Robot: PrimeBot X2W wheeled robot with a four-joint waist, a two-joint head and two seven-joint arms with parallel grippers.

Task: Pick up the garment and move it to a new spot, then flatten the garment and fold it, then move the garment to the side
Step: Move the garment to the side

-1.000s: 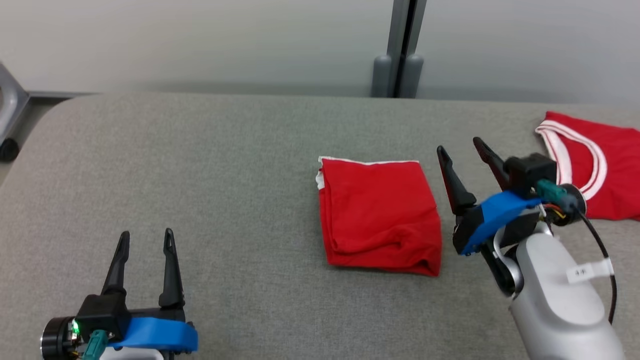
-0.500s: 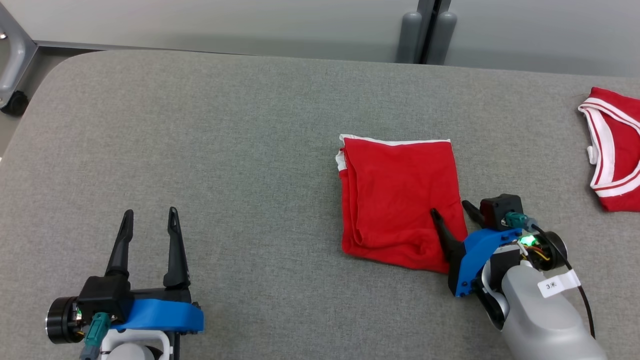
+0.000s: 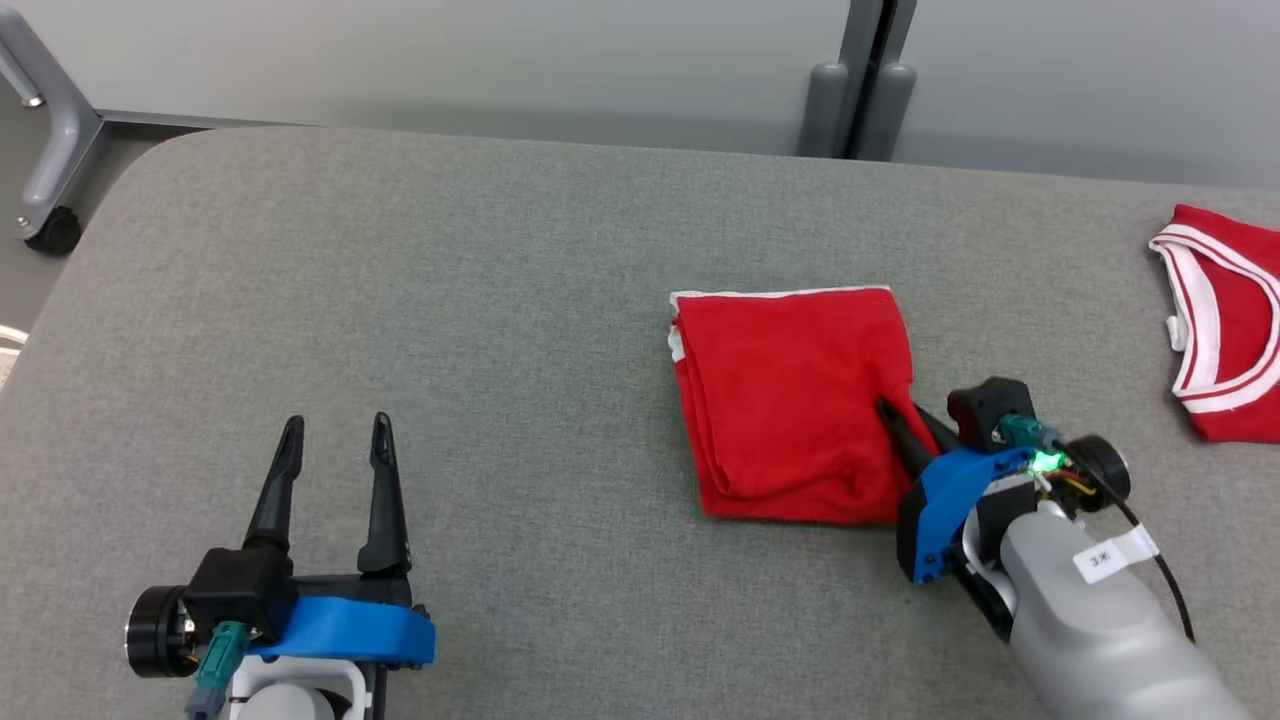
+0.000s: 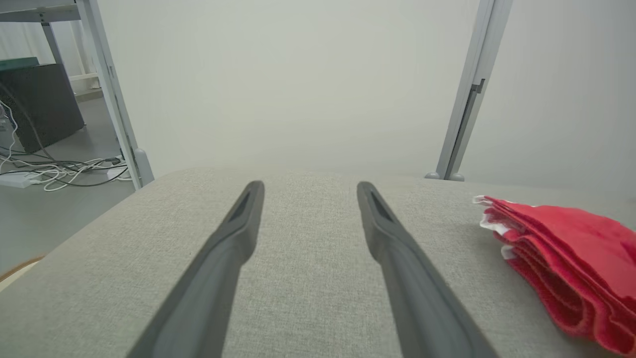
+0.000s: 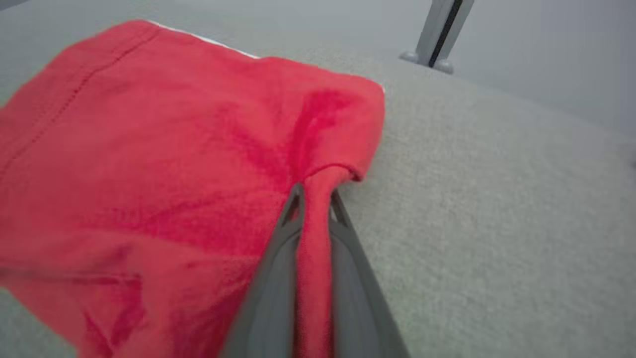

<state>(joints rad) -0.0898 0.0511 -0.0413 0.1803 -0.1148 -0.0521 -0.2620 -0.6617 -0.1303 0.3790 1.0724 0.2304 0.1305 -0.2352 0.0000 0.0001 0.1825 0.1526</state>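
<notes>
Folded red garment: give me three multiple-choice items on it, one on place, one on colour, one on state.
1. The right hand grips the folded red garment at its: A. right edge; B. left edge; C. far edge.
2. Its trim is: A. blue; B. white; C. black.
3. It is: A. spread open; B. hanging in the air; C. folded in layers.
A: the fingers pinch cloth on its right side. B: its far edge is lined white. C: stacked layers show in the left wrist view.
</notes>
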